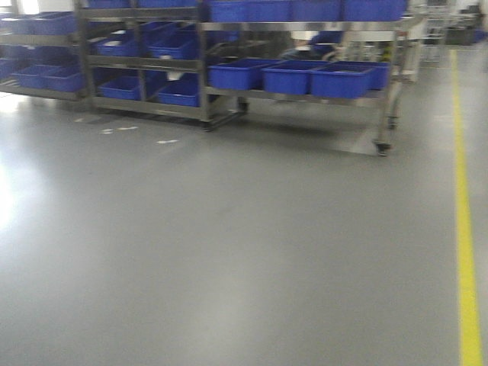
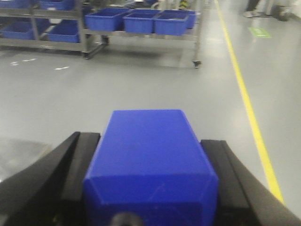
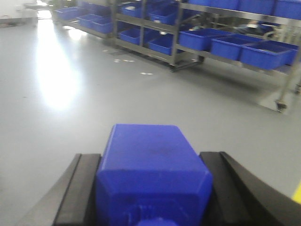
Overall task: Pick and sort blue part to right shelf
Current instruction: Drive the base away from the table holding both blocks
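In the left wrist view a solid-blue part (image 2: 150,165) fills the space between the black fingers (image 2: 80,160), and my left gripper (image 2: 149,140) is shut on it. The right wrist view shows a second blue part (image 3: 151,165), its knob end toward the camera, with my right gripper (image 3: 150,156) shut on its sides. Both are held above the grey floor. The right shelf (image 1: 297,96), a steel rack on casters carrying large blue bins (image 1: 290,76), stands far ahead; it also shows as the rack (image 2: 141,34) and the rack (image 3: 235,59). Neither gripper appears in the front view.
More steel racks (image 1: 137,69) with blue bins stand to the left of the right shelf. A yellow floor line (image 1: 465,229) runs along the right side. Grey floor (image 1: 229,244) lies between me and the racks. Someone's feet (image 2: 249,12) show far off.
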`<state>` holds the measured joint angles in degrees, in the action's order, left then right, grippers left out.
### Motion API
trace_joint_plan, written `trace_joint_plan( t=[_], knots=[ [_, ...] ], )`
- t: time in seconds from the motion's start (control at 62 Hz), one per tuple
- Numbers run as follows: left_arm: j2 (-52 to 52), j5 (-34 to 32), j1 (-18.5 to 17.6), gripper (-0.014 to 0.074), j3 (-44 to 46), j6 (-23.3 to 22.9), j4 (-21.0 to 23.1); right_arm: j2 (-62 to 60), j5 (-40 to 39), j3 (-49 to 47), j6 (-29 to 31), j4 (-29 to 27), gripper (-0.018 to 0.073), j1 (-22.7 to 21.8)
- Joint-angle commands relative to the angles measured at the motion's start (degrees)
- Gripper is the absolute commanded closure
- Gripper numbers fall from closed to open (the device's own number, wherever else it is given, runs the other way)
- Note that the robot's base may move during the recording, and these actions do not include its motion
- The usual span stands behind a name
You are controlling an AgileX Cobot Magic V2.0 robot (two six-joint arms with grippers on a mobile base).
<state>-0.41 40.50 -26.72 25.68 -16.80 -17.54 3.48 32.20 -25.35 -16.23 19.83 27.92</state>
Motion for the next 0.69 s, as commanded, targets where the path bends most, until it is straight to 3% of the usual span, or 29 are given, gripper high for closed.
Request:
trace_joint_plan(
  t=[0.0,0.677],
  knots=[
    [-0.66,-5.33,0.11,0.0265,1.61,-0.03,-0.60,0.93,-5.58,-1.77,0.52,1.51,0.0306,0.00],
    [-0.66,-5.33,-0.01,0.0265,1.61,-0.03,-0.60,0.93,-5.58,-1.77,0.52,1.51,0.0306,0.00]
  ],
)
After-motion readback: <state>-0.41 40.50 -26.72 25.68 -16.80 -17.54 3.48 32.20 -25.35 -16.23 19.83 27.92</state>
